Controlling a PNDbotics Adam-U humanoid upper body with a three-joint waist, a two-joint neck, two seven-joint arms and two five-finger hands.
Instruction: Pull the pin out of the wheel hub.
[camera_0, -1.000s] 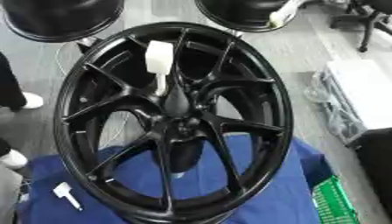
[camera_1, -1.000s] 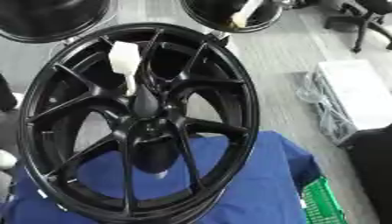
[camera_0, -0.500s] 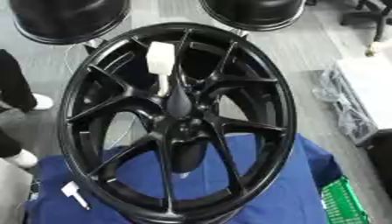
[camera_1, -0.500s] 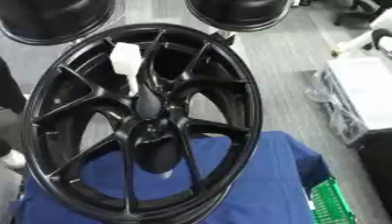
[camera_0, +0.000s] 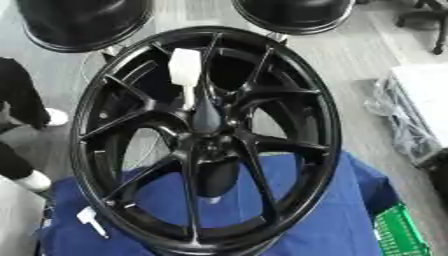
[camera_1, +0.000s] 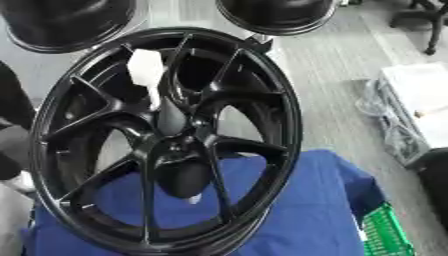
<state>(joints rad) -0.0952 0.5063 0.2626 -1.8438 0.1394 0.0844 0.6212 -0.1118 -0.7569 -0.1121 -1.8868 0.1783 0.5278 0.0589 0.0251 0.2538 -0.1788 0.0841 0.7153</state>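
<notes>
Neither hand is in view; the white pin stands in the wheel, awaiting a grasp.

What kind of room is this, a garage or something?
Probably a workshop or lab corner rather than a real garage: a black wheel rim stands on a blue cloth, two more dark rims lie behind on grey flooring, and an office chair base shows at top right.
</notes>
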